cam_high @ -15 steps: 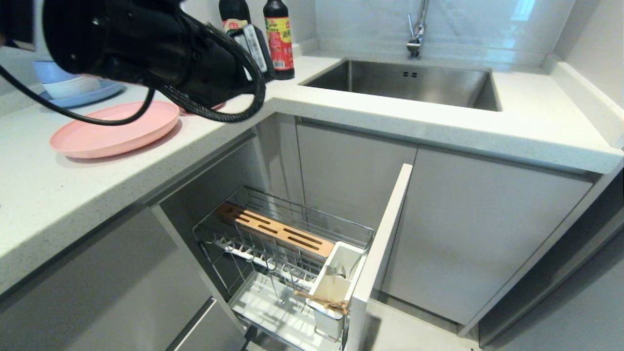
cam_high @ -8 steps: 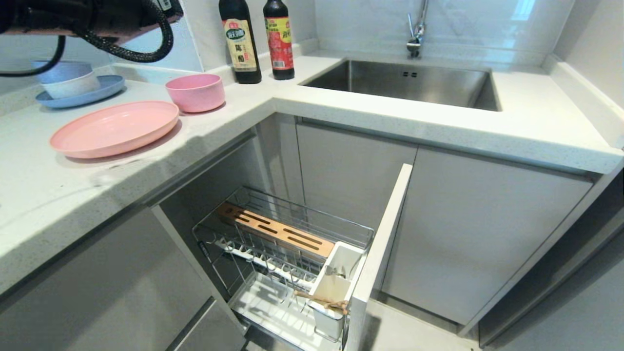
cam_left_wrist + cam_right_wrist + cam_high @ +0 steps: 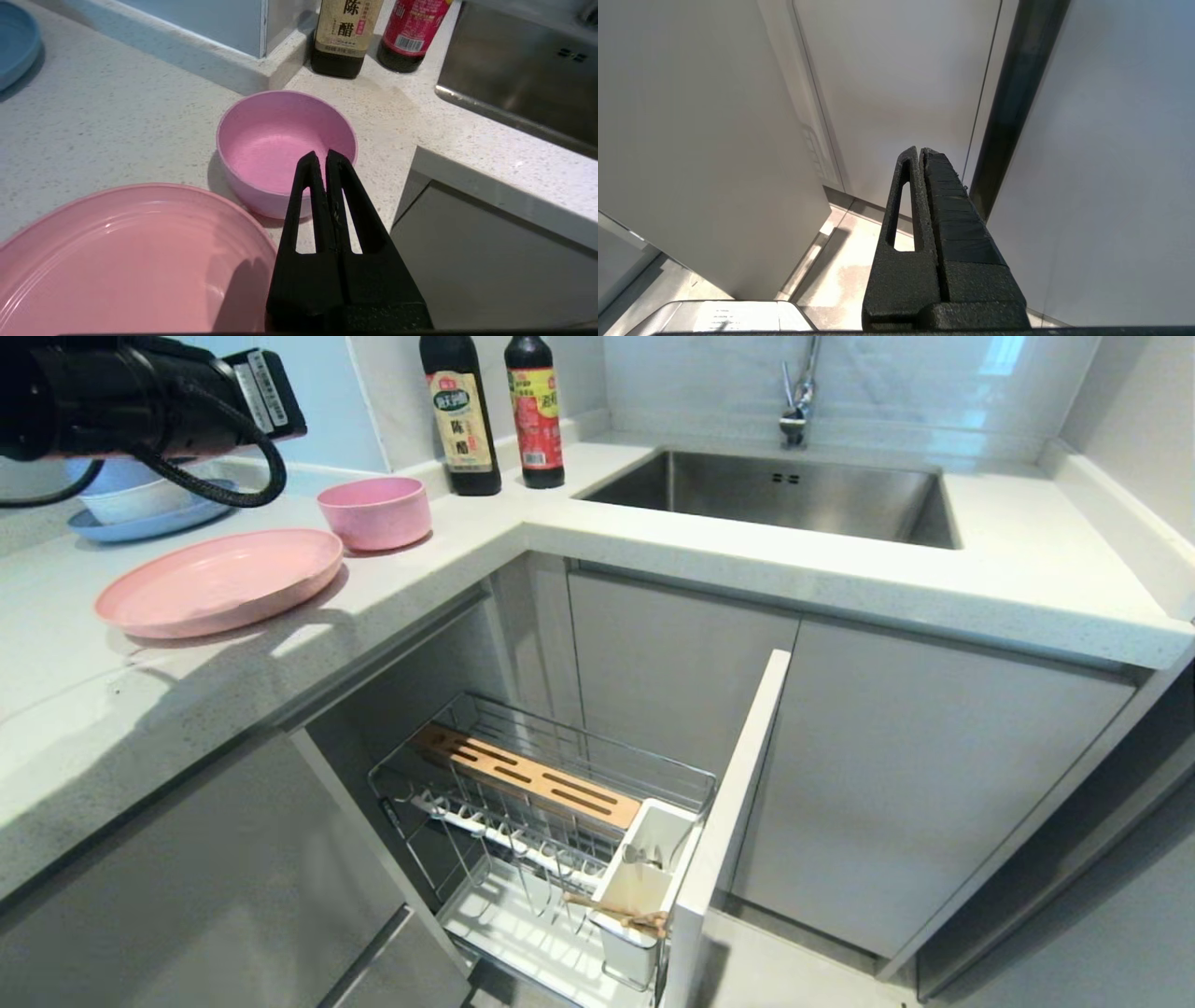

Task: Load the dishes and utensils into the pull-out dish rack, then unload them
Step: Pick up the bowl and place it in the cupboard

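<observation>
Pink matte plate (image 3: pixel 220 581) and small pink bowl (image 3: pixel 374 511) sit beside the steel sink (image 3: pixel 775 495); the chrome wire pull-out rack (image 3: pixel 551 821) stands open below it, wooden chopsticks (image 3: pixel 616 910) in its white cup. In the left wrist view the left gripper (image 3: pixel 322 158) hangs pressed closed and empty over that bowl's near rim. In the right wrist view the right gripper (image 3: pixel 920 154) is closed, by grey cabinet fronts.

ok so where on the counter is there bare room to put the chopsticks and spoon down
Bare counter runs in front of the pink plate to the near edge. Another free strip lies between the pink bowl and the sink, in front of the two bottles. The back left is crowded: blue dishes, plate and bowl sit close, with the shut left gripper over them.
</observation>
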### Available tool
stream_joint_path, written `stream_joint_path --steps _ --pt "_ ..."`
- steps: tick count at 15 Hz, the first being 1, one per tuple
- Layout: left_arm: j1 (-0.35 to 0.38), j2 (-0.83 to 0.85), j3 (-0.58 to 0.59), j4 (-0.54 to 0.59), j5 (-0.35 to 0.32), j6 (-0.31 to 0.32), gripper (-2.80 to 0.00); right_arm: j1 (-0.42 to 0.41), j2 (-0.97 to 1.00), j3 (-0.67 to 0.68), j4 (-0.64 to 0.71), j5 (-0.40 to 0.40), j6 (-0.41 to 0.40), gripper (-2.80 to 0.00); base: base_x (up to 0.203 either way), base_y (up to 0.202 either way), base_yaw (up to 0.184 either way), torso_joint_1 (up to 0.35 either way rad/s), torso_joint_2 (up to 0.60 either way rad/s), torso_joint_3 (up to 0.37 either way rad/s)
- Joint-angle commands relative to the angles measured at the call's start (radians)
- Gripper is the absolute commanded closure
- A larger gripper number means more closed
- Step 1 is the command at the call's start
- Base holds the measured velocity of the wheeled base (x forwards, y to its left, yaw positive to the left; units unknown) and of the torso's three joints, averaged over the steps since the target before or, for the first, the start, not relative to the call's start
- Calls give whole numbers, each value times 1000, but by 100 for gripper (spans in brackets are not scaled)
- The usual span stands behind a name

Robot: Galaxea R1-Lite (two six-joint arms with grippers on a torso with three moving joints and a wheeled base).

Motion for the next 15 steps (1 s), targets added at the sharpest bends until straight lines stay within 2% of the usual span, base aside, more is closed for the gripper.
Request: stream_joint_path --steps 1,2,3,12,13,15 --pt "7 44 -12 -8 -1 24 0 1 0 2 0 0 0 0 0 0 0 0 0 0" --pt "5 53 -11 -26 -2 54 0 0 0 2 0 0 0 0 0 0 0 0 0 0" --pt "4 62 -11 -31 -2 57 0 0 0 2 0 0 0 0 0 0 0 0 0 0" --pt "-18 58 -9 -38 -10 49 0 0 0 2 0 0 0 0 0 0 0 0 0 0" --pt "-22 60 -8 -37 -10 51 -280 0 0 2 0 0 0 0 0 0 0 0 0 0" --pt "-29 67 -9 -37 -17 54 -280 0 0 2 0 0 0 0 0 0 0 0 0 0"
